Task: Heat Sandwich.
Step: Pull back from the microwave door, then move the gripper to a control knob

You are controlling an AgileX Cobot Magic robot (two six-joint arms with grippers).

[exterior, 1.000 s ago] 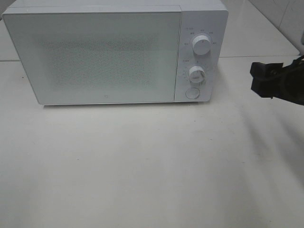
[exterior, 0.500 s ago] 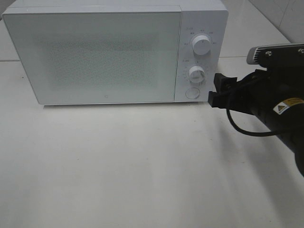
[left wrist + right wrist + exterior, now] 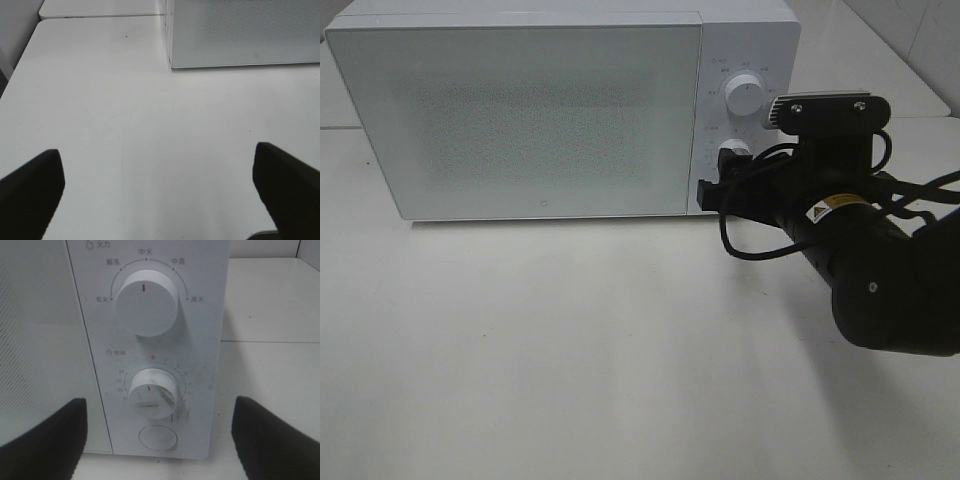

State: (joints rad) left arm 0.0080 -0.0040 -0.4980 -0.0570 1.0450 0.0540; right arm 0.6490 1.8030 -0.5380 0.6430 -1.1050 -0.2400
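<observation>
The sandwich is out of view. A white microwave (image 3: 520, 110) stands at the back of the table with its door (image 3: 530, 115) closed. My right gripper (image 3: 708, 195) is open and hovers just in front of the control panel, low by the round button (image 3: 157, 438). The right wrist view looks between its dark fingers (image 3: 45, 440) at the upper knob (image 3: 146, 302) and the lower knob (image 3: 152, 392). My left gripper (image 3: 160, 195) is open over bare table, some way from the microwave's left front corner (image 3: 172, 62), and holds nothing.
The white table (image 3: 570, 350) stretches in front of the microwave. My right arm's black body (image 3: 880, 280) takes up the right side. A second white surface (image 3: 100, 7) adjoins the table behind the microwave.
My right arm has swung in from the right edge toward the left, bringing its gripper up to the microwave's control panel. The gripper's opening is unchanged.
</observation>
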